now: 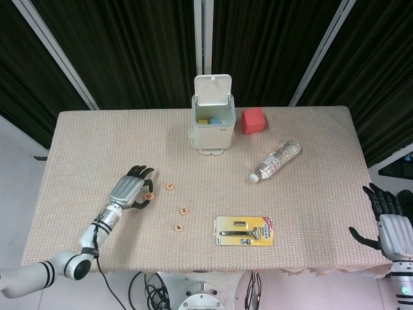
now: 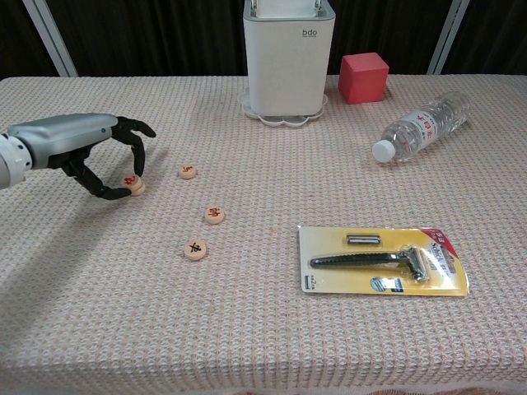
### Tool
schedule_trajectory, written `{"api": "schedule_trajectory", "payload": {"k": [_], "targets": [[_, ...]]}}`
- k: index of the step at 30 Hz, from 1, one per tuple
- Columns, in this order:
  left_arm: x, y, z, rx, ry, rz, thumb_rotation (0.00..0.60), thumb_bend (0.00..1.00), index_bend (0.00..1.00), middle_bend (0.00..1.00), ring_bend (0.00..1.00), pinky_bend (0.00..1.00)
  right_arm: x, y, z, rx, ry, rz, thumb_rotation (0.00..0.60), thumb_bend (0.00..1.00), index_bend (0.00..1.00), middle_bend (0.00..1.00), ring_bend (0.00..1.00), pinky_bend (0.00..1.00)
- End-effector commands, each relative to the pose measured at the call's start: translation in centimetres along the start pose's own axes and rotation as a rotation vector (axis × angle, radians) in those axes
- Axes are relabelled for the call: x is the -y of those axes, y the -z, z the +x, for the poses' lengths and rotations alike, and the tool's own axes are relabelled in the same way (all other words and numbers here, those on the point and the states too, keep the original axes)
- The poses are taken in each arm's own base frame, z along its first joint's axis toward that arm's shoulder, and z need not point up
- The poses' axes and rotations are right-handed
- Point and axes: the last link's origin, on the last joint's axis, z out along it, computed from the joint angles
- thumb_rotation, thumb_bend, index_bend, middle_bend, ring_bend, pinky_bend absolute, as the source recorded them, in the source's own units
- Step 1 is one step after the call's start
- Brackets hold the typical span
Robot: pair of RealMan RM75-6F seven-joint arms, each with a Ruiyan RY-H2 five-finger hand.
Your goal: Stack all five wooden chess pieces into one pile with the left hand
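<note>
Right now I have the left hand (image 2: pixel 97 156) low over the desk (image 2: pixel 272 329) on its left side, thumb and a fingertip pinching one wooden chess piece (image 2: pixel 129 181) with a red character. From the chest view that piece sits tilted against, or partly over, a second piece (image 2: pixel 137 188) just beside it; I cannot tell whether it is resting squarely on top. Three more pieces lie flat and apart to the right: one near the hand (image 2: pixel 188 171), one further toward me (image 2: pixel 214 215), and the nearest (image 2: pixel 195 248). The head view shows the same spread, with the pinched piece visible between the fingertips.

My judgement is that this is the first stacking step: seating the held disc on its neighbour. To do it well, I would level the disc before letting go, centre it over the lower one, and lower it until the faces meet, then spread thumb and finger only slightly so neither drags the disc sideways. Lifting straight up afterwards should keep the pile from being nudged. These discs look thin and smooth, so a tilted release could send one sliding off.

The right hand (image 1: pixel 387 223) hangs off the desk's right edge, fingers spread and holding nothing, well clear of the work.
</note>
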Motion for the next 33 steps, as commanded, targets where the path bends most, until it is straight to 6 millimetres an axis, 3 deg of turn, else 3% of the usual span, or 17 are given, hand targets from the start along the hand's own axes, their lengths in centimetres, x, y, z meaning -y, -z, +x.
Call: {"api": "schedule_trajectory", "payload": {"k": [1, 13, 24, 33], "targets": [[0.0, 0.0, 0.0, -0.005, -0.002, -0.003, 0.6, 0.29, 0.52, 0.09, 0.0, 0.0, 0.0, 0.0, 0.0, -0.001, 0.0, 0.001, 0.6, 0.15, 0.0, 0.0, 0.0, 0.0], [0.1, -0.2, -0.3, 0.004, -0.002, -0.006, 0.6, 0.29, 0.5, 0.1, 0.0, 0.0, 0.0, -0.2, -0.1, 0.001, 0.004, -0.006, 0.6, 0.15, 0.0, 0.0, 0.0, 0.0], [0.2, -0.1, -0.4, 0.002, 0.005, -0.009, 0.6, 0.29, 0.38, 0.1, 0.0, 0.0, -0.1, -0.2, -0.2, 0.003, 0.009, -0.02, 0.6, 0.15, 0.0, 0.0, 0.0, 0.0], [-1.2, 0.0, 0.6, -0.028, 0.034, -0.05, 0.6, 0.29, 0.34, 0.1, 0.0, 0.0, -0.3, -0.2, -0.1, 0.001, 0.005, -0.026, 0.6, 0.15, 0.0, 0.0, 0.0, 0.0]]}}
